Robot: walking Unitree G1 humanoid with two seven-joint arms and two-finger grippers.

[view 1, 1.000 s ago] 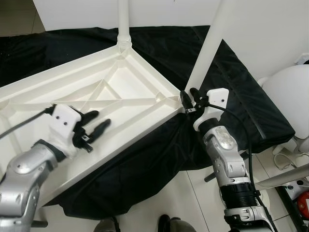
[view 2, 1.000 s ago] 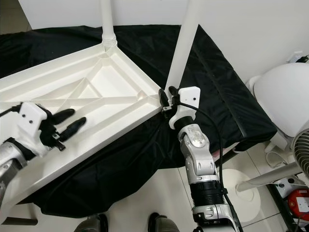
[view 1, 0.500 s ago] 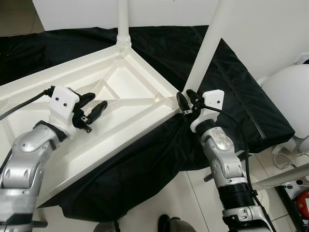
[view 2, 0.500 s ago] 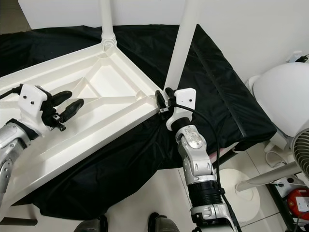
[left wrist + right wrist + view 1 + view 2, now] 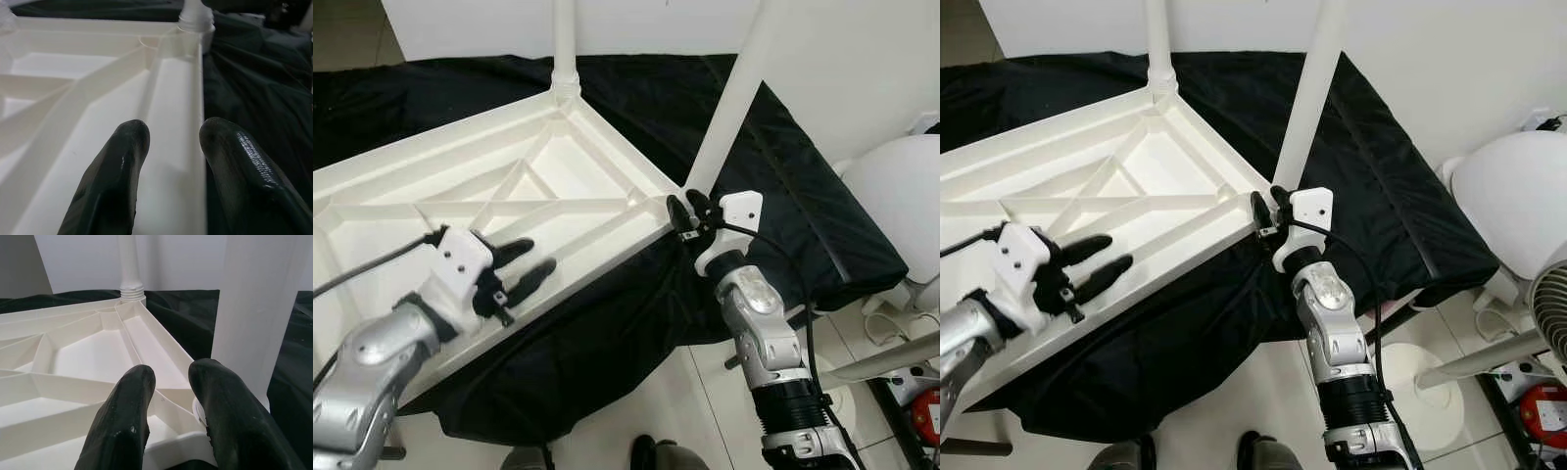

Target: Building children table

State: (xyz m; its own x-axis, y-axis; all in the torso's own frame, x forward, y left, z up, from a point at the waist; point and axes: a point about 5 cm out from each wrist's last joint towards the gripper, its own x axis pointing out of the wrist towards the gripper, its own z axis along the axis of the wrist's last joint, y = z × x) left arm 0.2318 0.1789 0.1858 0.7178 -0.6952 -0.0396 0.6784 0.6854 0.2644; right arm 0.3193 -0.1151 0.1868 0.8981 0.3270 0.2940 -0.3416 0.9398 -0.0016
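Observation:
A white plastic tabletop [image 5: 499, 186] lies upside down on a black cloth [image 5: 783, 186], ribs facing up. One white leg [image 5: 565, 44] stands in its far corner socket. A second leg [image 5: 736, 93] stands at the right corner. My left gripper [image 5: 538, 255] hovers open over the tabletop's near rim [image 5: 195, 98], holding nothing. My right gripper [image 5: 683, 206] is open at the right corner, close beside the base of the second leg [image 5: 254, 308]. Nothing sits between its fingertips [image 5: 137, 382].
The cloth hangs over the front edge down to a tiled floor [image 5: 695, 392]. A white rounded object [image 5: 901, 186] stands at the right, with a fan [image 5: 1552, 313] and a red item [image 5: 1547, 411] below it. A white wall [image 5: 862, 59] rises behind.
My left gripper has drawn back from the tabletop's middle ribs to its near rim. My right gripper has edged slightly left at the corner. Both stay open.

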